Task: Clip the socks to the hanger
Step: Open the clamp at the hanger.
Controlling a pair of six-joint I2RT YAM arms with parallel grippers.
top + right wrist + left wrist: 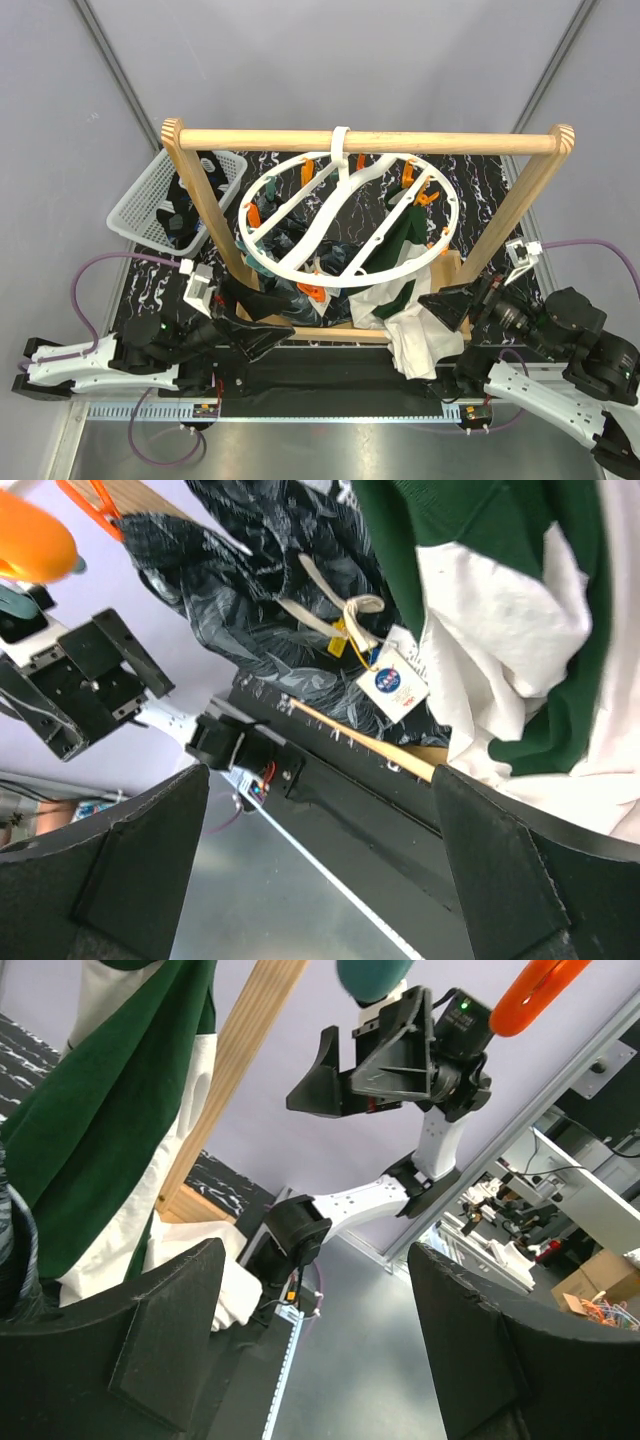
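The left claw [255, 315] was held well up at the near left of the hanger [335, 205], pointing inward, its jaws apart and empty. The right claw [452, 305] faced it from the hanger's near right, jaws spread wide, holding nothing.

From high behind the arm bases, looking down over the hanger [336, 206] and wooden rail [370, 140]. From the left wrist, raised and close, tilted up past the green-and-white cloth [100, 1130] toward the right arm [380, 1192]. From the right wrist, equally raised, facing across toward the left arm [100, 670]. Common to all three: that cloth.
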